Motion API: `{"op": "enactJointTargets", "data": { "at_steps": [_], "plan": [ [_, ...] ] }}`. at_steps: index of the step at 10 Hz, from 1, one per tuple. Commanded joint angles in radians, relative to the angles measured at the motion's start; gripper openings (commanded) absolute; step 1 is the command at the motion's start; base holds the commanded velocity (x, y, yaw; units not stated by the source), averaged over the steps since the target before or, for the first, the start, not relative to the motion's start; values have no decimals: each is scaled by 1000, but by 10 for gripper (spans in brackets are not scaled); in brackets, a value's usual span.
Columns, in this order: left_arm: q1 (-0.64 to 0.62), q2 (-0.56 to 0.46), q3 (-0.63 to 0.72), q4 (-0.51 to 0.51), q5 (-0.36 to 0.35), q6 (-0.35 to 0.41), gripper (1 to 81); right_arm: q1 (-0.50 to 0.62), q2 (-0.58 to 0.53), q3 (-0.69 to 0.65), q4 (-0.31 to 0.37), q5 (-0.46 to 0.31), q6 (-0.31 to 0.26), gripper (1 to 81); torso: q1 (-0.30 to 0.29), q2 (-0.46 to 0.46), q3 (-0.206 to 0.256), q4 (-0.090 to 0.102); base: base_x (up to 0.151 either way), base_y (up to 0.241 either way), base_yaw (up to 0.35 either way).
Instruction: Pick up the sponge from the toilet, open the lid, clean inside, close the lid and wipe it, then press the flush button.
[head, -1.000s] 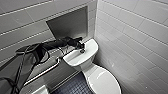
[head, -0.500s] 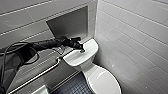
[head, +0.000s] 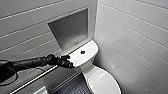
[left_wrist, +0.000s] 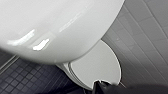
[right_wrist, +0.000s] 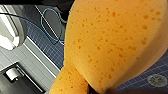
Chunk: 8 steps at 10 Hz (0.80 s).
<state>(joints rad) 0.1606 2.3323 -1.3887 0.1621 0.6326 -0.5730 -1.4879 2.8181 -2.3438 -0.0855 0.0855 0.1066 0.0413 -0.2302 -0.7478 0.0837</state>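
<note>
White-tiled corner: left gripper (head: 67, 62), jaws unreadable, beside toilet tank (head: 89, 48), drawing back from flush button (head: 82, 52); right jaws clamp sponge (right_wrist: 112, 45).

white glossy toilet (head: 102, 80), pitted orange sponge (right_wrist: 107, 45), dark gridded floor (head: 75, 87)

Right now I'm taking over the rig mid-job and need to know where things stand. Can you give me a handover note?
Left gripper: at the end of the tank, beside the button, not on it.
Right gripper: holds the sponge over the floor.
Toilet: lid is down.
Done: sponge picked up.
Cannot tell: whether the bowl was cleaned, the lid wiped, or the flush pressed. Check these before going on.
</note>
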Motion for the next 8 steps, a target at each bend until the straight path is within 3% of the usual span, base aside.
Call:
{"op": "enactJointTargets", "data": {
  "at_steps": [1, 4, 6, 8],
  "plan": [
    [202, -166, 247, 125, -47, -1, 10, -27, -4, 12, 4, -81, 2, 10, 0, 0, 92, 0, 0, 0, 0],
    [508, -154, 213, 285, -161, -1, 10, -32, 5, -15, 4, -67, 2, 10, -1, 0, 196, 0, 0, 0, 0],
    [725, -88, 74, 384, -278, 2, 10, -27, 17, -38, 4, -67, 2, 10, -1, 0, 254, 0, 0, 0, 0],
    [868, -27, -50, 447, -333, 2, 10, -27, 20, -38, 3, -67, 2, 10, -2, -2, 314, 0, 0, 0, 0]
  ]
}}
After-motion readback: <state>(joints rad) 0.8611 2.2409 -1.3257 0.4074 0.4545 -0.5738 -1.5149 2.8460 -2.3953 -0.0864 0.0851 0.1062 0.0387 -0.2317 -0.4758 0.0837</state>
